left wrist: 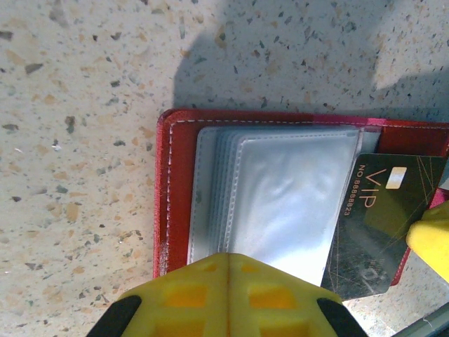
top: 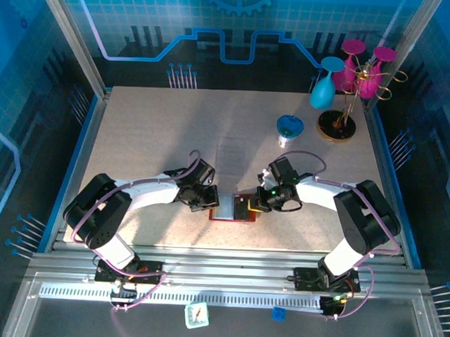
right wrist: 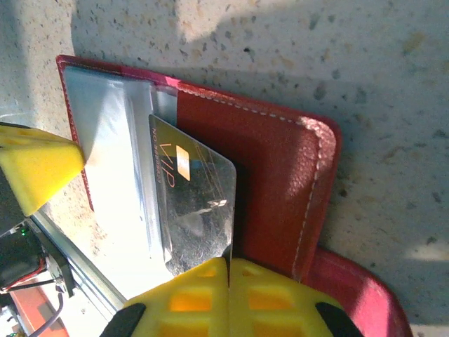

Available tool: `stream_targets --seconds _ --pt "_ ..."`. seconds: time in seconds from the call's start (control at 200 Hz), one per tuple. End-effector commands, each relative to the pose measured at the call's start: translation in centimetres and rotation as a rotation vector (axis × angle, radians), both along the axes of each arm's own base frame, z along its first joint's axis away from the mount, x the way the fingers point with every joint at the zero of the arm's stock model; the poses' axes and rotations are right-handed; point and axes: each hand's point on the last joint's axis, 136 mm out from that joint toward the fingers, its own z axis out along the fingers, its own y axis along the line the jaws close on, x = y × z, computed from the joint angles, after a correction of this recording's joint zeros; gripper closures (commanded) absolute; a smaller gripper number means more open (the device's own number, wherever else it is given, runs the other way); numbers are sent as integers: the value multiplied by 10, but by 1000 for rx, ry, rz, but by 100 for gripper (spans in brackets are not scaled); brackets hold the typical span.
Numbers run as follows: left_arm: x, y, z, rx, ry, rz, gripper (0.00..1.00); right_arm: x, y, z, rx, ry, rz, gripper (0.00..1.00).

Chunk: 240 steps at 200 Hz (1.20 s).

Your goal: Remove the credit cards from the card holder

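Black-and-white arms, lilac cables, yellow ribbed jaws.

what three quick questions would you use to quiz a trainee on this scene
1. True or false: the wallet lies folded shut on the table.
2. Multiple choice: what is printed in big letters on the card sticking out of the wallet? A) VIP B) VISA C) GOLD
3. Short answer: which gripper is closed on the card's corner?

Key:
1. False, it lies open with its clear sleeves showing.
2. A
3. The right gripper.
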Motion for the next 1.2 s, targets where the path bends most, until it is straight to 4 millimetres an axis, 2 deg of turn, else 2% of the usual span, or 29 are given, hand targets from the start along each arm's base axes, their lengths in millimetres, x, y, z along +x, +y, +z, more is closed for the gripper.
stream_targets --seconds 0.0,0.105,0.405,1.196 --pt "-8 13 -5 43 22 3 94 6 -6 10 -26 -25 1 96" --pt "-9 13 -5 41 24 8 93 7 -7 13 -25 -36 -4 96" --pt "-7 11 -4 31 21 11 93 9 11 24 107 -13 -23 91" --pt "-9 12 -8 29 24 15 93 6 14 11 108 21 -38 87"
